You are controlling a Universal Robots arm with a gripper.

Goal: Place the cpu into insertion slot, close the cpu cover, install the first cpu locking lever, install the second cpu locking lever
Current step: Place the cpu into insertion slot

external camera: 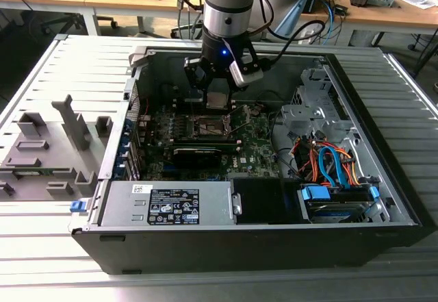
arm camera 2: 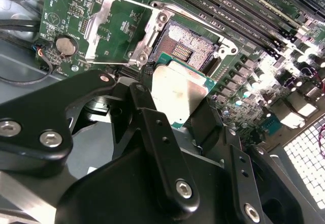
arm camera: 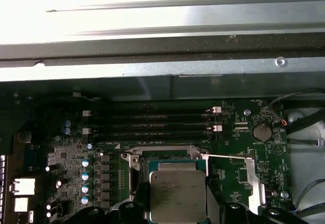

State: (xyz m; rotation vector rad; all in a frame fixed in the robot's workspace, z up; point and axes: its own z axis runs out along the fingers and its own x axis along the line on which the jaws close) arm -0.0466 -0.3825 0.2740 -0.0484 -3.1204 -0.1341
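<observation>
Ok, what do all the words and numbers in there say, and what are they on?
White label on the grey metal box: rows of print, too small to read.
cpu: faint marks on its metal face, unreadable.
motherboard: tiny white lettering, too small to read.
Nothing can be quoted.

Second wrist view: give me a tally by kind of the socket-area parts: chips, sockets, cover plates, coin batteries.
cpu, held in the claw: 1
insertion slot: 1
cpu cover, swung open: 1
coin battery: 1
Total: 4
</observation>
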